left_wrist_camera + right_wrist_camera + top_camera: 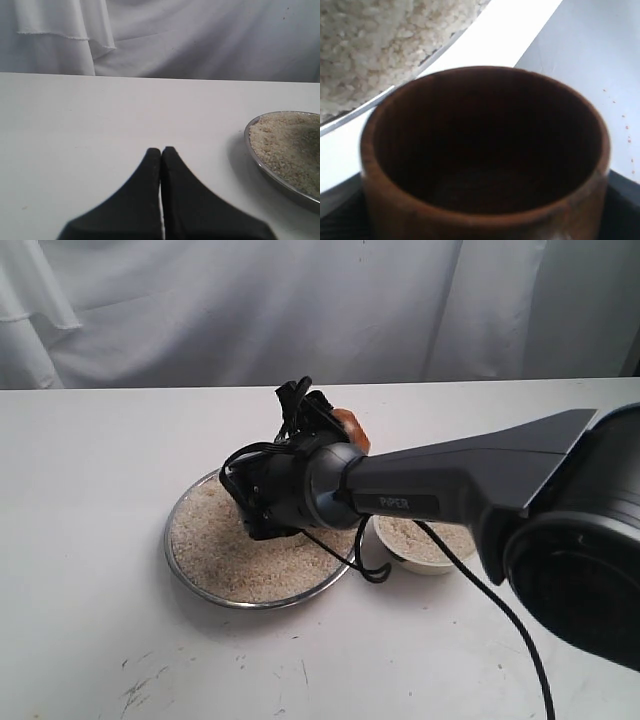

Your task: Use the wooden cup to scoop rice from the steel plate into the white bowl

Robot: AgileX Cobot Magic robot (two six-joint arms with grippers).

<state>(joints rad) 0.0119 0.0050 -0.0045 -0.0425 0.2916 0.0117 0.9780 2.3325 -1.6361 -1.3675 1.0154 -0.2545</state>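
Broadly, a white table (90, 470) was recorded across the whole scene, with a white cloth backdrop (250, 310) hung behind it

- The right arm (450, 480), dark grey, was seen reaching in from the near right, across the bowl and over the right part of the plate
- The steel plate (255, 604) was noted left of centre on the table, flat, and filled nearly to its rim with rice (215, 540); in the left wrist view only an edge of the plate (265, 170) and its rice (290, 145) were caught
- The white bowl (425, 566) was found just beside the plate on its right, partly hidden under the arm, with a layer of rice in it
- The wooden cup (352, 428) was seen at the end of the right gripper (325, 415), by the far rim of the plate; whether it touched anything could not be told. In the right wrist view its dark inside (485, 150) was turned to the camera, with black fingers (340, 222) set wide against both its sides, so it was taken as gripped
- The left gripper (161, 150) was recorded over bare table, well left of the plate, its two black fingers pressed together with nothing between them
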